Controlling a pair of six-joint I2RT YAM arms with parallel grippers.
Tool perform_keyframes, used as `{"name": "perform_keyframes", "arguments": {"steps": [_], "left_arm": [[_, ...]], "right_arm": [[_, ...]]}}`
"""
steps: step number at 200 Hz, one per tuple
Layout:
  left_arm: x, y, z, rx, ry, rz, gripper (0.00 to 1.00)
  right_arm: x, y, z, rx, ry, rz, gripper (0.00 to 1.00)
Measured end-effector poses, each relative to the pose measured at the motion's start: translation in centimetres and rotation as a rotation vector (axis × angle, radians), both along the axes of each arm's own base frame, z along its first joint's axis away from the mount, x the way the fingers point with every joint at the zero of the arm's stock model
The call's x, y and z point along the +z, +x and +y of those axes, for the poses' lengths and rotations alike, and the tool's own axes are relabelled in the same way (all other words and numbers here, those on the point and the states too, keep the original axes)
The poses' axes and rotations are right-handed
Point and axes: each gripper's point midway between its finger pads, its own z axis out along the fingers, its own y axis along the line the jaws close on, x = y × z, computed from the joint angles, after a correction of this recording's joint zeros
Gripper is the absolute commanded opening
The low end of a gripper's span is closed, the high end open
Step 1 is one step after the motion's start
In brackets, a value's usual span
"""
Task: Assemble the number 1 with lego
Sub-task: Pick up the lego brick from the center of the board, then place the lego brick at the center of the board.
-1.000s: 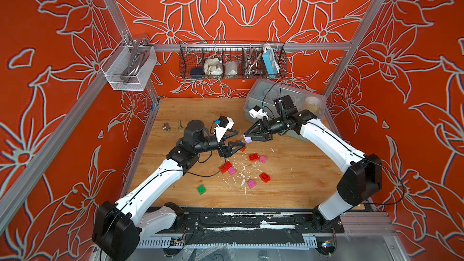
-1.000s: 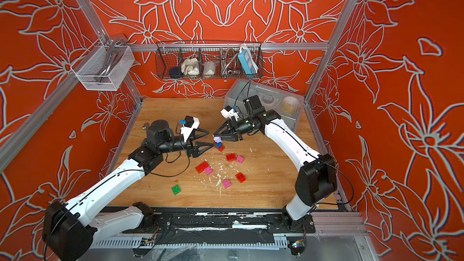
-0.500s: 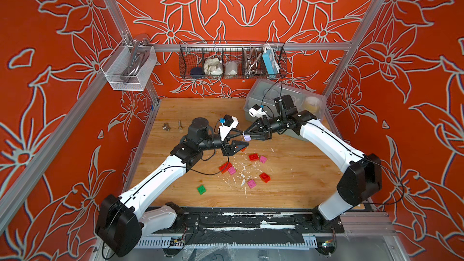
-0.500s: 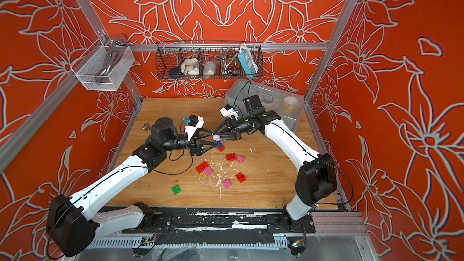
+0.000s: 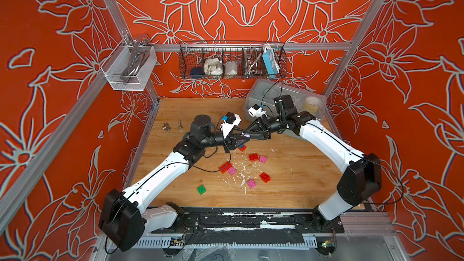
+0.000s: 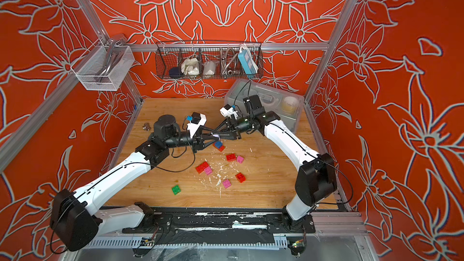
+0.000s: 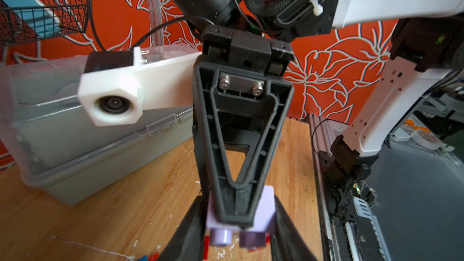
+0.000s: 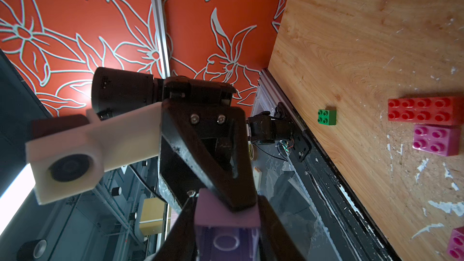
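Note:
A lilac brick hangs above the table's middle, where both grippers meet tip to tip. My right gripper is shut on the lilac brick. My left gripper is shut on the same brick, one finger against each side. Below lie a blue brick on a red one, a long red brick beside a pink one, a red and pink pair, another red and pink, and a green brick.
A clear plastic box stands at the back right, behind my right arm. Two metal bolts lie at the back left. A wire basket hangs on the back wall and a white mesh basket on the left. White flecks litter the wood.
My left gripper has moved right to meet the right gripper and has closed its fingers round the lilac brick. The right gripper has shifted slightly left, still holding the brick.

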Motion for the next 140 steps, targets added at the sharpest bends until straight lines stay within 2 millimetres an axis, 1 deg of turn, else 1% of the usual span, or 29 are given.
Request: {"name": "perform_keyframes", "arguments": {"steps": [15, 24, 35, 47, 59, 74, 91, 107, 123, 140], "left_arm": [[-0.1, 0.0, 0.1, 0.005, 0.010, -0.005, 0.31], [-0.4, 0.0, 0.2, 0.014, 0.022, 0.013, 0.30], [-0.9, 0.1, 0.5, 0.032, 0.045, 0.044, 0.28], [-1.6, 0.2, 0.9, 0.066, 0.079, 0.086, 0.26], [-2.4, 0.3, 1.6, 0.112, 0.121, 0.130, 0.23], [-3.6, 0.6, 2.9, 0.197, 0.189, 0.188, 0.21], [-4.9, 1.0, 4.8, 0.310, 0.277, 0.252, 0.21], [-6.7, 1.5, 6.6, 0.414, 0.373, 0.322, 0.21], [-8.9, 2.2, 8.2, 0.512, 0.474, 0.412, 0.21], [-11.4, 2.6, 9.3, 0.581, 0.570, 0.514, 0.19]], "right_arm": [[0.0, 0.1, 0.0, -0.006, -0.006, 0.019, 0.56], [0.0, 0.3, 0.0, -0.013, -0.005, 0.009, 0.62], [-0.2, 0.7, -0.1, -0.034, -0.017, 0.005, 0.65], [-0.7, 1.9, -0.6, -0.084, -0.052, 0.003, 0.65], [-1.7, 3.9, -1.6, -0.170, -0.126, 0.002, 0.65], [-3.5, 7.1, -3.8, -0.301, -0.264, -0.013, 0.65], [-5.4, 9.5, -6.4, -0.416, -0.413, -0.035, 0.65], [-6.8, 10.2, -8.4, -0.471, -0.531, -0.059, 0.64], [-8.0, 10.0, -9.6, -0.482, -0.626, -0.086, 0.63], [-9.1, 9.5, -10.6, -0.472, -0.711, -0.107, 0.63]]}}
